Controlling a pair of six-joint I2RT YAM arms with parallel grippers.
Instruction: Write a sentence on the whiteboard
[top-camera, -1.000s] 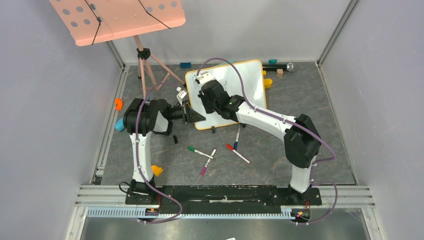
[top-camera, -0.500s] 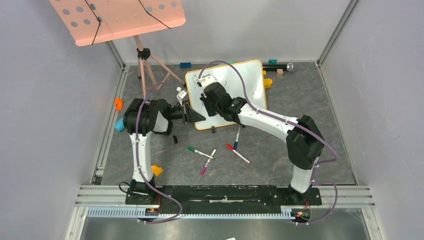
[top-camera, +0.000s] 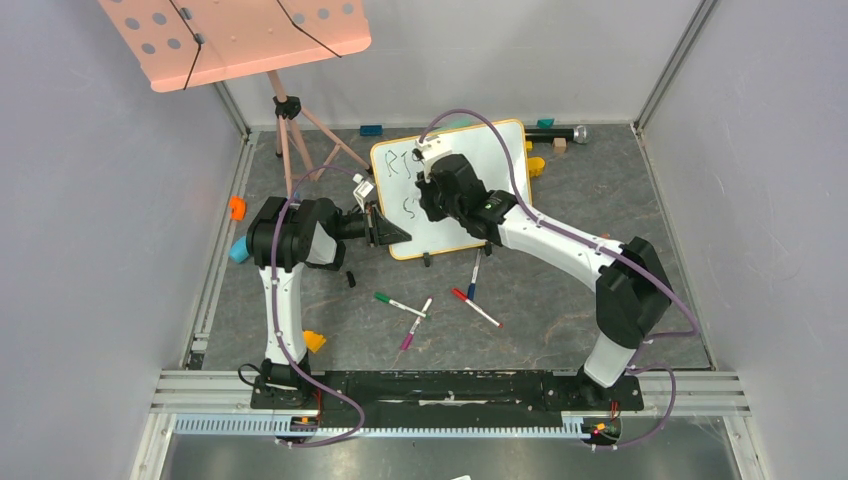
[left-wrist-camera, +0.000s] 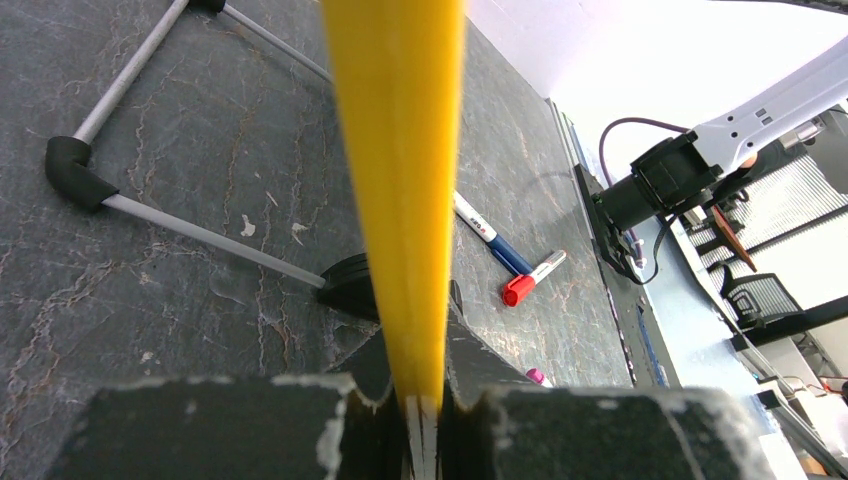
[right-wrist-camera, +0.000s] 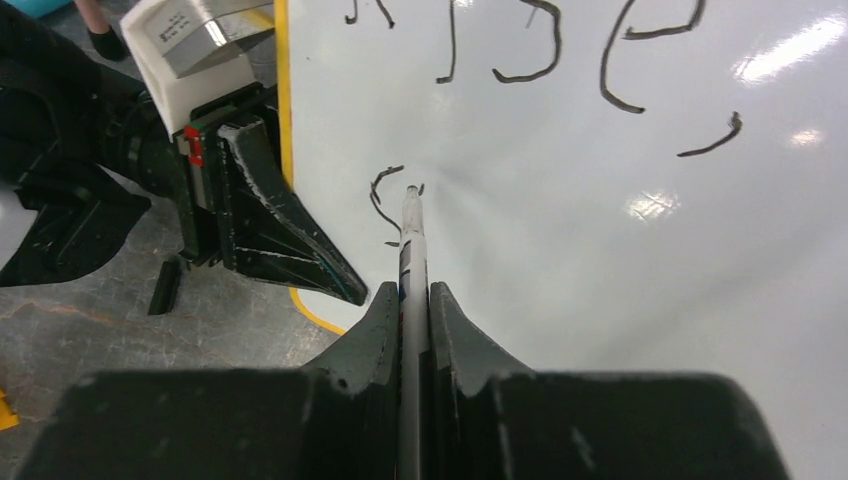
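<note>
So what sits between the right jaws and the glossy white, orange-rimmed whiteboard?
A thin white marker clamped in those jaws, tip at the whiteboard; right wrist view.

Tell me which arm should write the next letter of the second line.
Right. The right tool is shut on the marker, its tip at the whiteboard beside the second line. The left tool clamps the whiteboard's yellow rim, steadying it.

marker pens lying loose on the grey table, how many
4, in front of the orange-rimmed glossy whiteboard: a green-capped white pen, a pink-capped one, a red-capped one and a blue one. A fifth thin pen sits in the right jaws; the arms may hide more.
</note>
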